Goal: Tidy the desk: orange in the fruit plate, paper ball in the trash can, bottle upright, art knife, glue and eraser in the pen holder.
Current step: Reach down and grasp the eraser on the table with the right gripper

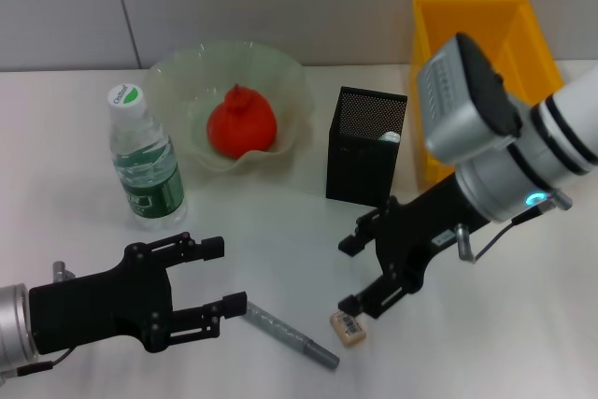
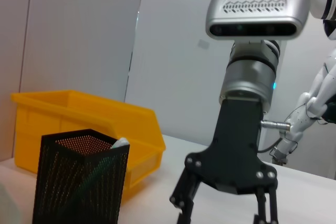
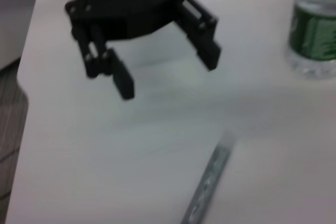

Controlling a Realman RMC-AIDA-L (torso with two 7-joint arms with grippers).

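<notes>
The orange (image 1: 241, 121) lies in the pale green fruit plate (image 1: 280, 77). The bottle (image 1: 145, 161) stands upright beside the plate, with its green label also in the right wrist view (image 3: 315, 35). A white-capped item shows inside the black mesh pen holder (image 1: 366, 145). The grey art knife (image 1: 291, 334) and the tan eraser (image 1: 348, 327) lie on the table near the front. My right gripper (image 1: 348, 276) hangs open just above the eraser. My left gripper (image 1: 224, 277) is open, left of the knife's end. The paper ball is out of view.
The yellow trash can (image 1: 476, 44) stands behind and to the right of the pen holder (image 2: 79, 182), and shows too in the left wrist view (image 2: 89, 119). The right arm's bulky wrist (image 1: 467, 109) hangs over the bin's front.
</notes>
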